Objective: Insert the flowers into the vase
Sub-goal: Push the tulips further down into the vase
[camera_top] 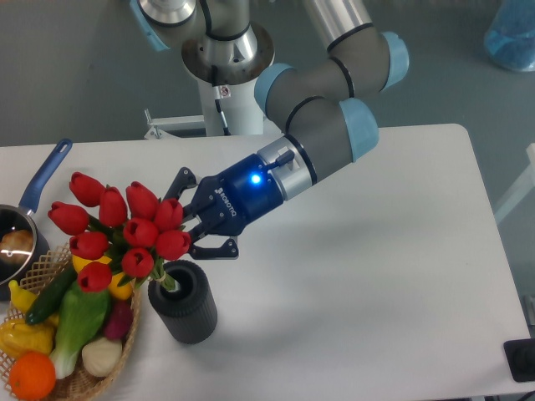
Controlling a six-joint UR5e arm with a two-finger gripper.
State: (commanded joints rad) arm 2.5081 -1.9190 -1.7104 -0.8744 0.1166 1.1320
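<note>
Red tulip flowers [121,230] leaning left, stems inside ribbed dark grey vase [184,301]; hand [194,221] closed on flowers.

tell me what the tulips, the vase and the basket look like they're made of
Tulips: likely artificial, plastic or painted wood; the red heads are smooth, uniform and identical.
Vase: matte dark grey with a ribbed wall, perhaps rubber or plastic; it shows no shine.
Basket: woven wicker or straw, tan, with the weave visible along its rim.
</note>
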